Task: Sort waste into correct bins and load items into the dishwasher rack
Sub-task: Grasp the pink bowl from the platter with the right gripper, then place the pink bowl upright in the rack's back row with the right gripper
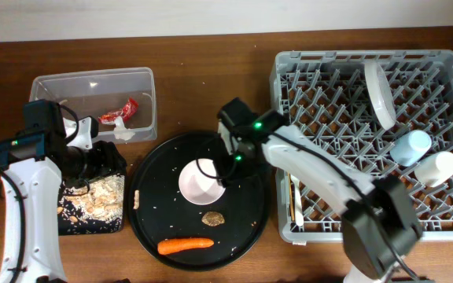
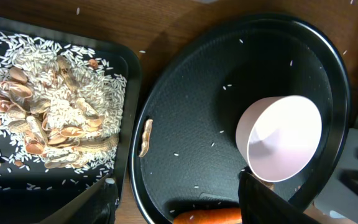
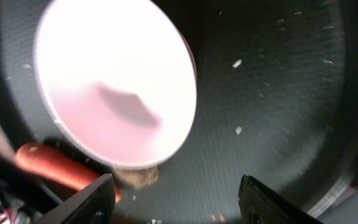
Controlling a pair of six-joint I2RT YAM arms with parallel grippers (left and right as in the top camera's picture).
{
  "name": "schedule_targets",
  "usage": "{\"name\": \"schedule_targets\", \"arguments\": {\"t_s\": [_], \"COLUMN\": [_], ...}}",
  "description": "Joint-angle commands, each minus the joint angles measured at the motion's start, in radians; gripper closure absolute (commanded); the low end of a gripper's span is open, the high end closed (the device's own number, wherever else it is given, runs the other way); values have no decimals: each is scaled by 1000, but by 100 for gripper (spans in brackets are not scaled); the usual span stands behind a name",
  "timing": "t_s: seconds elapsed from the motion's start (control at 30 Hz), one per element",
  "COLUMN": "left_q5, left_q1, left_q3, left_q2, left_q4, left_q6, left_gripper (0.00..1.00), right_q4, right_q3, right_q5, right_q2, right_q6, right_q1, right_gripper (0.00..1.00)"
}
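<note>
A white bowl (image 1: 201, 181) sits on the large round black tray (image 1: 250, 228) with a brown food lump (image 1: 213, 218), an orange carrot (image 1: 185, 244) and a beige scrap (image 1: 136, 199). My right gripper (image 1: 228, 167) is open just above the bowl's right rim; its wrist view shows the bowl (image 3: 117, 87), lump (image 3: 135, 176), carrot (image 3: 55, 168) and the empty jaws (image 3: 179, 202). My left gripper (image 1: 104, 161) is open and empty (image 2: 179, 205) over the gap between the shallow black tray (image 2: 132, 93) of grainy scraps (image 1: 101, 196) and the round tray. The thin wooden stick is in the grey rack.
The clear tub (image 1: 148, 82) at back left holds a red wrapper (image 1: 124, 110) and a white tissue wad (image 1: 124, 134). The grey rack (image 1: 289, 71) at right holds a pale plate (image 1: 380, 94), a light-blue cup (image 1: 410, 147), a white cup (image 1: 437, 167), a white utensil (image 1: 292, 196) and the thin wooden stick.
</note>
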Motion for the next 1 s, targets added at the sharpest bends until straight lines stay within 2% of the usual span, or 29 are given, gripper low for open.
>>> {"name": "schedule_targets", "arguments": {"t_s": [0.0, 0.33, 0.47, 0.6, 0.77, 0.97], "left_q5": [14, 14, 14, 14, 14, 14], "left_q1": [5, 5, 5, 5, 5, 5], "left_q3": [-7, -12, -12, -12, -12, -12], "left_q2": [-11, -11, -11, -11, -11, -11], "left_q4": [5, 9, 9, 9, 9, 10], "left_q6": [-10, -10, -10, -10, -10, -9], "left_gripper": [37, 37, 37, 37, 37, 37], "right_q4": [31, 90, 90, 89, 77, -119], "right_q3": [0, 0, 0, 0, 14, 174], "right_q5": [5, 6, 6, 5, 11, 263], "right_q2": [63, 143, 144, 144, 127, -23], "right_q6": [45, 75, 75, 75, 74, 62], "right_q1": [12, 17, 17, 17, 2, -72], "right_gripper": [34, 62, 76, 96, 96, 96]}}
